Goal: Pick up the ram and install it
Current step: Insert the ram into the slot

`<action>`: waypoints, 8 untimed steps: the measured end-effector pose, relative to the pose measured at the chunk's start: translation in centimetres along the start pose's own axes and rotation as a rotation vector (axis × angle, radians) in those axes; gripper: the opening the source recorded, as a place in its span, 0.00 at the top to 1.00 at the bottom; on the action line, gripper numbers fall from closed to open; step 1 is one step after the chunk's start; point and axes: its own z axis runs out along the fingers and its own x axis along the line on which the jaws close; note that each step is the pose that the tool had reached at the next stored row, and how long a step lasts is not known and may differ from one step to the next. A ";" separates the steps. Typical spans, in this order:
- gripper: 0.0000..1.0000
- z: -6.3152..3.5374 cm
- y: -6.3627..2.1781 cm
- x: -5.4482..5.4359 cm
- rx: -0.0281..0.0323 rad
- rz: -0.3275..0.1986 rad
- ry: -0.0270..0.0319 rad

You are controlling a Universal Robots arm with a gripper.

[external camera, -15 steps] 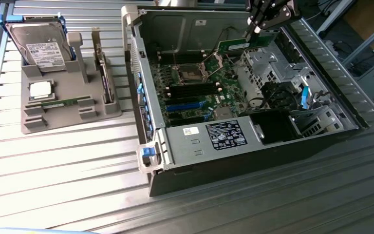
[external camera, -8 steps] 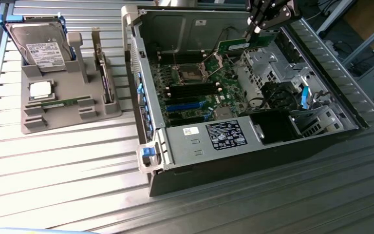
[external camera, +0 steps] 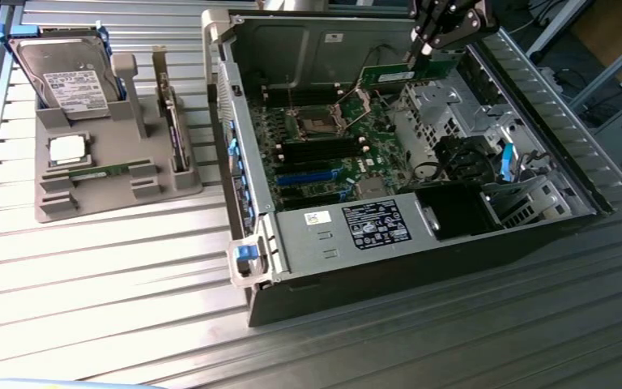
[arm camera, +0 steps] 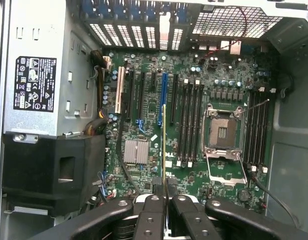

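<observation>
One ram (external camera: pixel 389 74) clamped in gripper (external camera: pixel 423 53) | edge-on (arm camera: pixel 164 145) above motherboard (arm camera: pixel 193 150) | inside open case (external camera: pixel 289 243)

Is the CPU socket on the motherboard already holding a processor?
No, the CPU socket stands open and bare, its retention frame lifted.

A robotics lab or test workshop: an open desktop computer case (external camera: pixel 398 162) lies on a ribbed metal tabletop (external camera: pixel 95 267), a grey fixture (external camera: pixel 106 174) at the frame's left holds loose computer parts, and cables and equipment crowd the upper right.
</observation>
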 end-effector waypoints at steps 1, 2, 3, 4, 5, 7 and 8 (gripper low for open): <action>0.87 0.01 0.00 0.0 0.0000 0.000 0.0000; 0.87 0.02 0.00 0.0 0.0000 0.000 0.0000; 0.87 0.03 0.00 0.0 0.0000 0.000 0.0002; 0.87 0.04 0.00 0.0 0.0000 0.000 0.0002; 0.87 0.05 0.00 0.0 0.0000 0.000 0.0002; 0.87 0.08 0.00 0.0 0.0000 0.000 0.0005; 0.87 0.09 -0.01 0.0 0.0000 0.000 0.0006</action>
